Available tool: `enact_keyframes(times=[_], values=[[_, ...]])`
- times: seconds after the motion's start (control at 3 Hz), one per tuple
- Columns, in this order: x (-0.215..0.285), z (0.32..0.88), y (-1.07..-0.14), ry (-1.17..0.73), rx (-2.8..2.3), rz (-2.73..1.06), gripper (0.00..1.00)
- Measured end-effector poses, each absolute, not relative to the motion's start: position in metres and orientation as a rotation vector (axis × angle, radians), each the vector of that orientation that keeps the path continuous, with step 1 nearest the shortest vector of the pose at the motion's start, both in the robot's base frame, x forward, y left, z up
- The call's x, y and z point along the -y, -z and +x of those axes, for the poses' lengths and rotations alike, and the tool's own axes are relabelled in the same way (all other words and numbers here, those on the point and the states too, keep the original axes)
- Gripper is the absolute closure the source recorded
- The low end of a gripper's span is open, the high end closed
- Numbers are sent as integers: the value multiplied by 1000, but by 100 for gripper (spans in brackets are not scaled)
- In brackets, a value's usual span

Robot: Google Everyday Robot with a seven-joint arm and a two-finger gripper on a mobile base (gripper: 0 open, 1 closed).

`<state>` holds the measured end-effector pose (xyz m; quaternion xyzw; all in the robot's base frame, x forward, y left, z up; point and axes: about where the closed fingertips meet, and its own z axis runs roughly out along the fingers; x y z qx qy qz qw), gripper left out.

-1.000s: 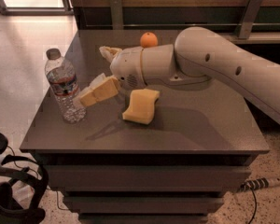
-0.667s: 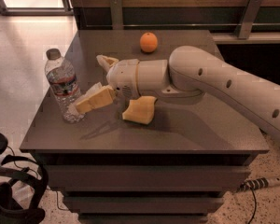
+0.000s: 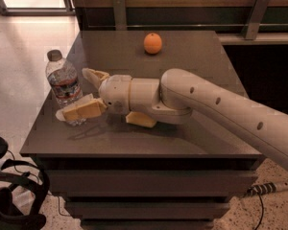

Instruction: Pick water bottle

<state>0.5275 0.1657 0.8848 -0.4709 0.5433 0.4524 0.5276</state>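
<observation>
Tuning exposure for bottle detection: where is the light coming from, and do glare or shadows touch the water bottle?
Camera view: bright light washes the floor at upper left, behind the water bottle; the table is dim with soft sheen; the gripper, fingers open at the bottle, throws a faint shadow in front.

Cream hand (image 3: 73, 94) at red-banded water bottle (image 3: 61, 78)
</observation>
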Motion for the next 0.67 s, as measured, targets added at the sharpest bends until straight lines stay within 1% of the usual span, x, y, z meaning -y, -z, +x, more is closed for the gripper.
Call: enact_keyframes(times=[0.33,0.67], values=[[-175,522,-892,-1102,-1247,-1121,39],[-178,520,-893,-1105,-1243,-1127,72]])
